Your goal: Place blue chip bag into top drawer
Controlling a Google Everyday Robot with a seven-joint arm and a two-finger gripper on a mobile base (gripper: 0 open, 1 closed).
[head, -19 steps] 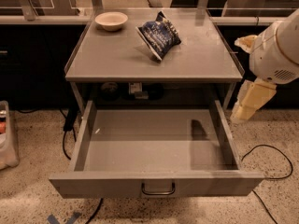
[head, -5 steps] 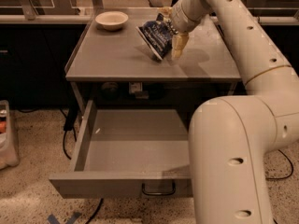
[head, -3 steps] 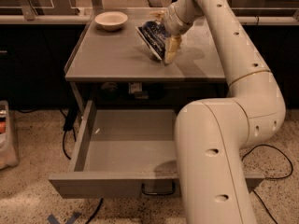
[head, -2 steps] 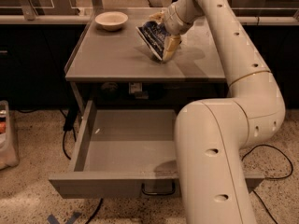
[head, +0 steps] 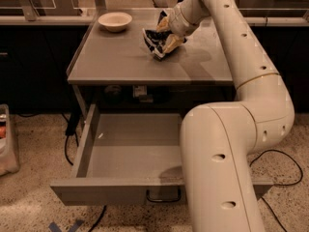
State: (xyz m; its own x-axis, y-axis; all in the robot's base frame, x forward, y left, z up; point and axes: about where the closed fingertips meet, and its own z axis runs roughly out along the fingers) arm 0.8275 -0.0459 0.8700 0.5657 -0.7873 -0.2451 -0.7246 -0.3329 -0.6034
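The blue chip bag (head: 155, 39) is a crumpled dark blue foil bag near the middle of the grey tabletop (head: 116, 62). My gripper (head: 165, 34) reaches in from the right and is closing on the bag, one finger above it and one below. The bag looks squeezed and tilted, at or just above the tabletop. The top drawer (head: 130, 146) is pulled wide open below the table, its inside bare, with a small curved handle (head: 163, 196) on the front panel. My arm (head: 227, 158) hides the drawer's right part.
A white bowl (head: 115, 21) stands at the back left of the tabletop. A counter edge runs behind the table. Cables lie on the speckled floor at left and right. A pale bin (head: 6, 144) stands at the far left.
The gripper has closed tighter on the bag, which is now more crumpled but still at about the same spot. The arm has hardly shifted.
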